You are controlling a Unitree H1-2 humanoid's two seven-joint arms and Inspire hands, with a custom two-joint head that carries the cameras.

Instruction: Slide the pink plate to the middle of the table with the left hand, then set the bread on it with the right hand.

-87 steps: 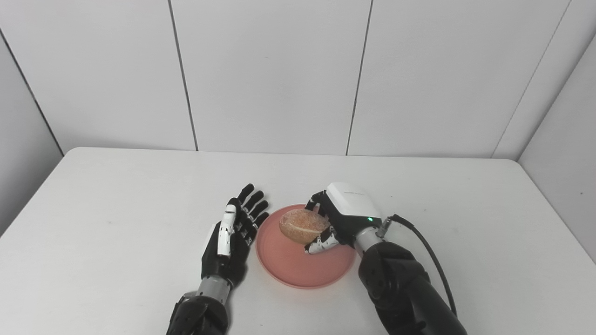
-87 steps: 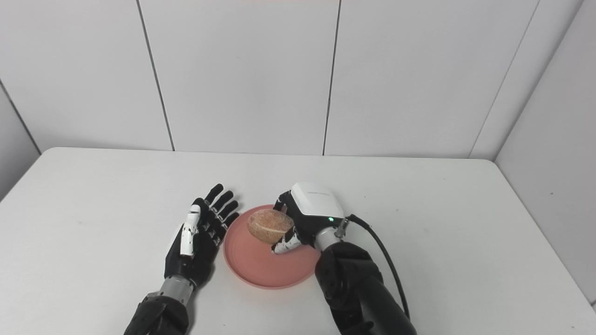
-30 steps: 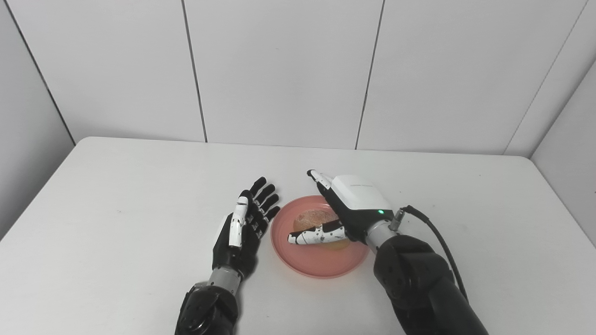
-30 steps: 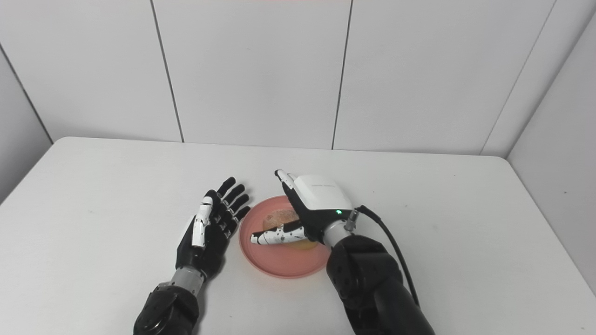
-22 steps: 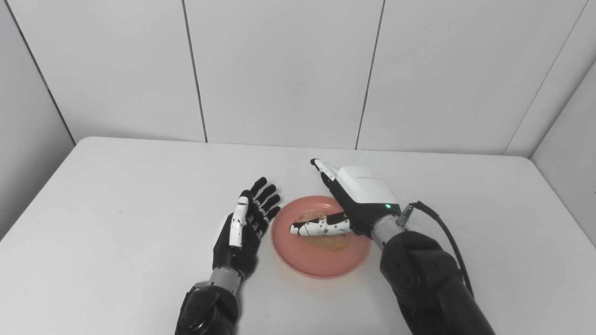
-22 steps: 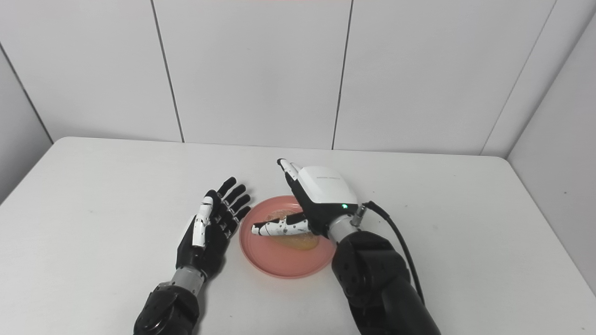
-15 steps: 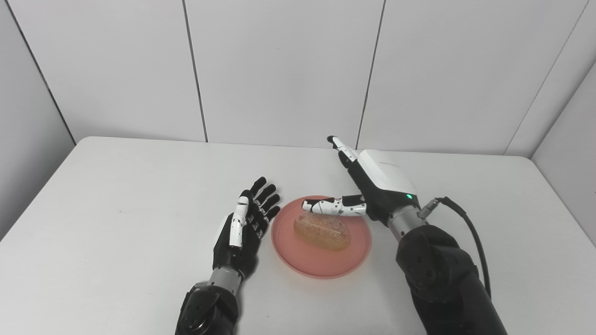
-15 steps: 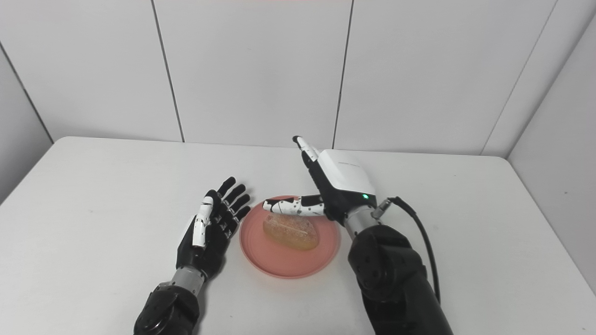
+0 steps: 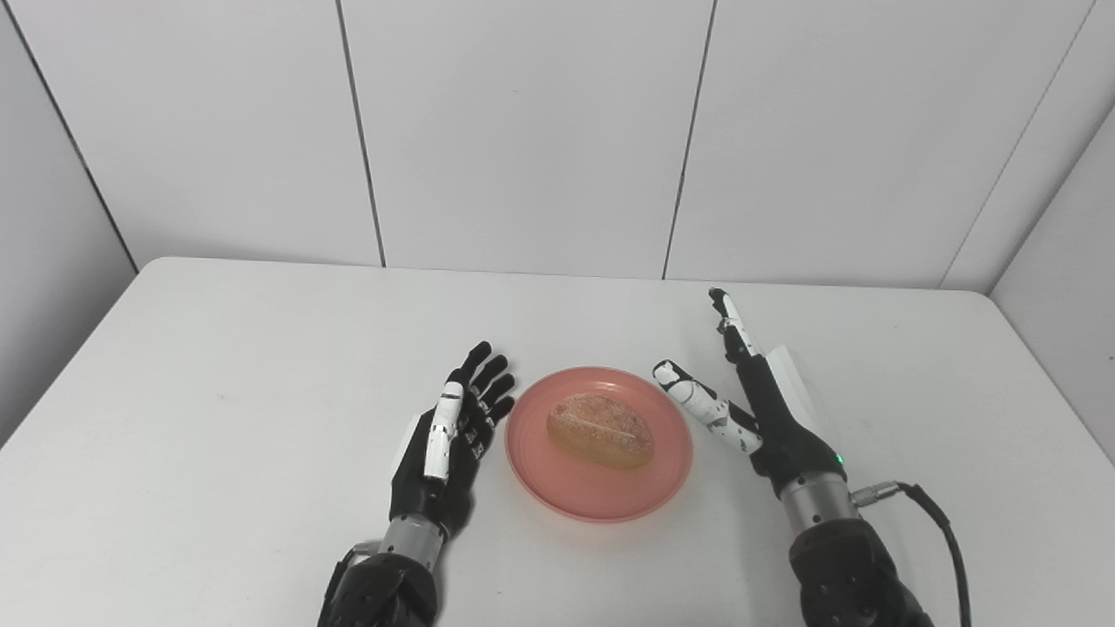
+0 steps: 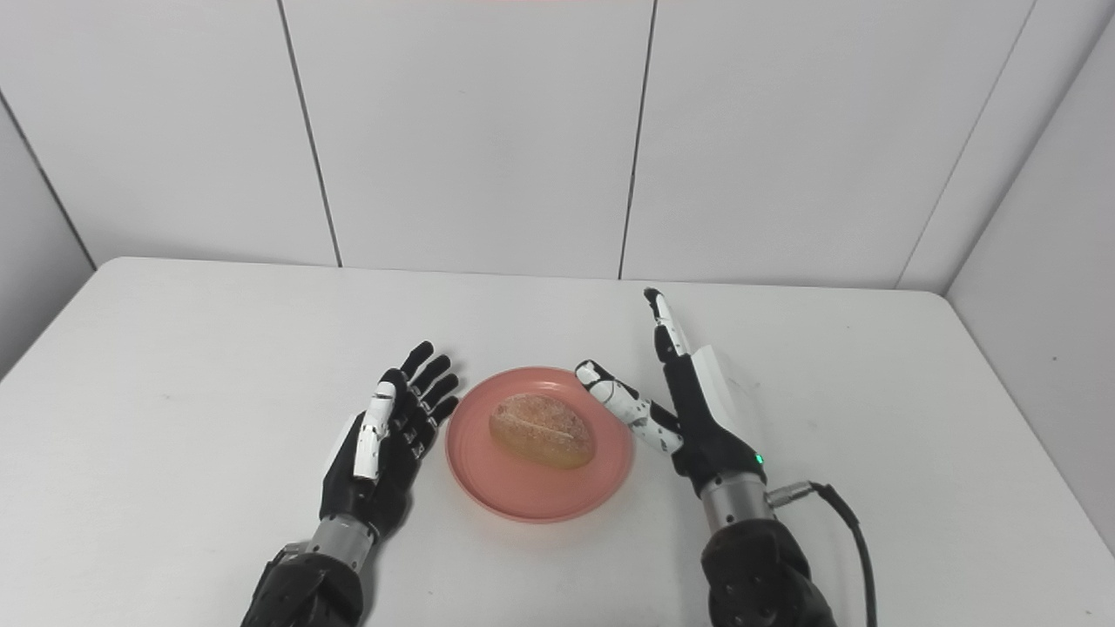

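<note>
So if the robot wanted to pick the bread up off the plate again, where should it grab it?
Probably across the middle of the bread, over its narrow width, coming down from above. It lies flat in the plate, long side running left to right, with bare plate all round, so fingers can fit on both sides. The open right hand is right beside it.

Pink plate (image 9: 601, 492), plain, no pattern. Golden-brown bread (image 9: 600, 430) with a pale seam along the top. White bench (image 9: 218, 366), faintly speckled. Left hand (image 9: 449, 435): black, with one white finger strip. Right hand (image 9: 758, 405): black palm, white back shell, white thumb flecked with black, small green light at the wrist. Black cable (image 9: 936, 522). White wall panels (image 9: 523, 131), dark seams.
</note>
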